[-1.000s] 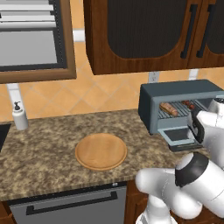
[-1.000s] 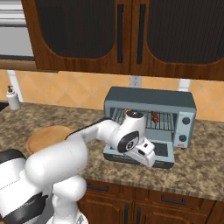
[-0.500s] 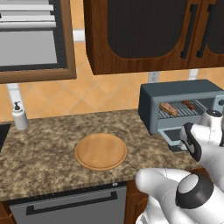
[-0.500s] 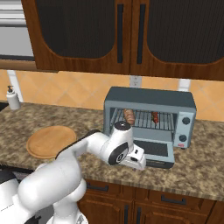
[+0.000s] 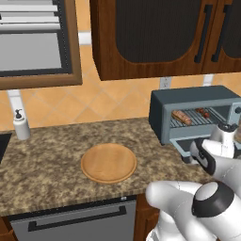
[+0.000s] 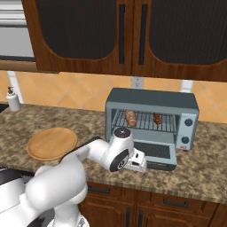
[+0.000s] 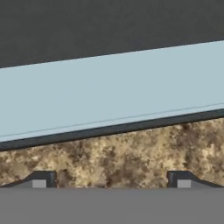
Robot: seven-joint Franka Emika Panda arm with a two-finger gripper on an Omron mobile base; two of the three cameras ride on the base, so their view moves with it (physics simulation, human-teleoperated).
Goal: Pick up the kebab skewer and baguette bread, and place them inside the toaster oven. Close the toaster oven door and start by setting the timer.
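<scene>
Now the tool [image 7: 111,180] gapes wide, empty, facing the toaster oven door [image 7: 109,98].

A: What moves since a second ago?

B: Just the arm. The wrist and hand sit lower now, down at the front edge of the toaster oven door [image 6: 153,153], which lies flat open. In the left base view the hand drops from in front of the oven mouth to in front of the open door. In the right base view the white hand slides left and down off the door panel.

A: And the gripper [image 7: 111,180]?

B: Spread wide, nothing between the fingers [image 7: 42,179], about as before. The hand view looks along the countertop [image 7: 131,153] at the door's pale edge.

A: Food?

B: No change worth noting.
</scene>
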